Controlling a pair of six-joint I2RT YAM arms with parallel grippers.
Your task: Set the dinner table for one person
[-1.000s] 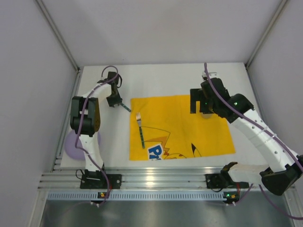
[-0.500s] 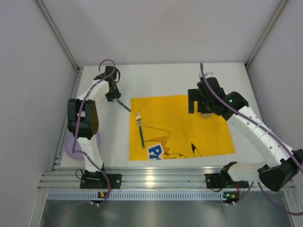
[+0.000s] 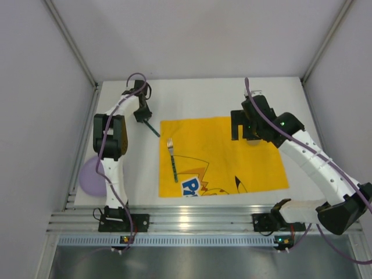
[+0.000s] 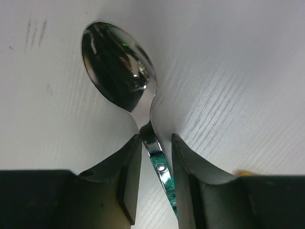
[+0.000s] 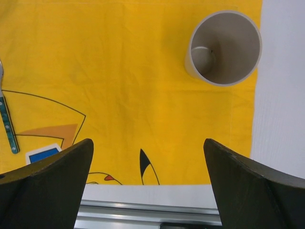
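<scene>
Steel spoon (image 4: 119, 67) between left end effector's still-open fingers, right end effector (image 5: 147, 143) spread wide above yellow mat (image 5: 119, 71).

A yellow cloth mat (image 3: 232, 157) with a cartoon print is spread flat. A fork (image 3: 172, 158) with a green patterned handle is laid on its left part, tines towards the far side. A beige cup (image 5: 224, 47) is stood upright close to its right edge. A spoon (image 4: 121, 67) is laid just beside its far left corner. A pale purple plate (image 3: 90, 176), partly hidden, is seen well apart to the left.
</scene>
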